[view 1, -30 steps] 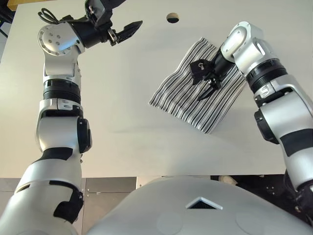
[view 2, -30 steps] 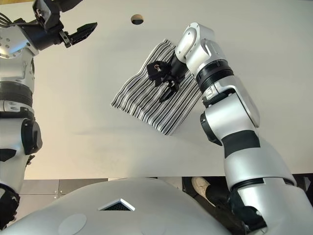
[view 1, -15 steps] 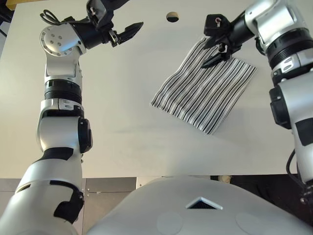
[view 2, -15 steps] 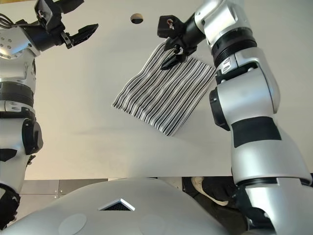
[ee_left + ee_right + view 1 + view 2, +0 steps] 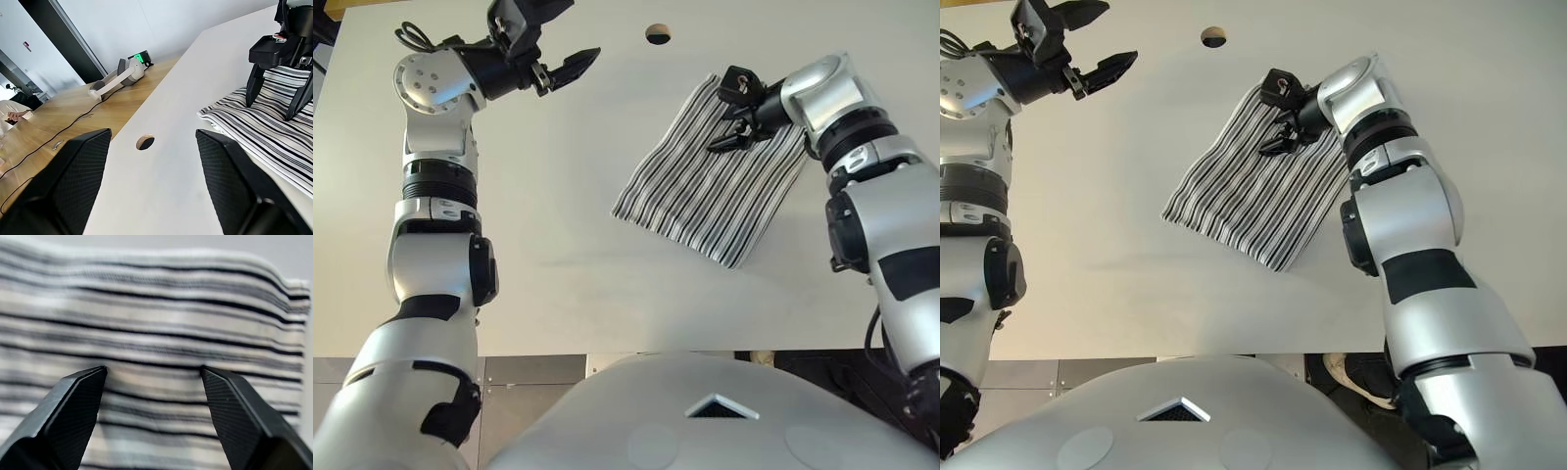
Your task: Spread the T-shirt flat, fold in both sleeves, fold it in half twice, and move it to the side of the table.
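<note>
The striped T-shirt (image 5: 705, 191) lies folded into a small rectangle on the white table (image 5: 558, 255), right of the middle. My right gripper (image 5: 724, 135) is open over the shirt's far part, both fingertips down at the cloth with nothing pinched between them. The right wrist view shows the stripes of the T-shirt (image 5: 156, 308) between the spread fingers (image 5: 78, 401). My left gripper (image 5: 570, 65) hangs open and empty above the table's far left. In the left wrist view, the right gripper (image 5: 279, 100) stands on the T-shirt (image 5: 264, 132).
A round cable hole (image 5: 657, 34) sits in the table near its far edge, just beyond the shirt. Bare tabletop lies left of and in front of the shirt. Beyond the table stands a wooden desk (image 5: 58, 122) with a headset (image 5: 120, 76) and cables.
My right gripper lifted from the shirt's middle toward its far corner, then came down on the far part. The shirt hardly shifted. The left arm stayed put.
</note>
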